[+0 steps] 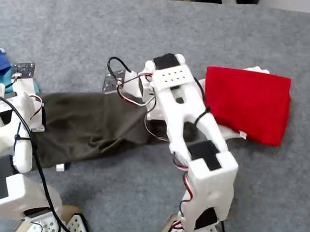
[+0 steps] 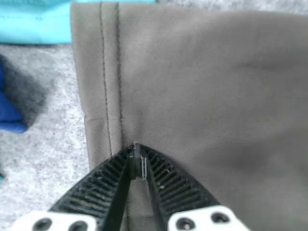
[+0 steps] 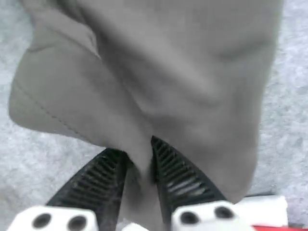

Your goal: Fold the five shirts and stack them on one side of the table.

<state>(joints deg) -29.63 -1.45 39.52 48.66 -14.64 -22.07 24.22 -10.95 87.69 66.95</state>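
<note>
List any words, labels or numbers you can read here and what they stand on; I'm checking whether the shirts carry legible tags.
No text can be read.
The dark shirt and the red shirt show no print.
A small white patch at the dark shirt's edge, perhaps a tag, is too small to read.

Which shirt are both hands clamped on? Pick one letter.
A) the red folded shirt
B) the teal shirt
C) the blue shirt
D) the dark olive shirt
D: the left hand and the right hand each pinch an edge of the dark olive shirt, which lies stretched between the two arms, while the red folded shirt lies ungripped off to one side.
</note>
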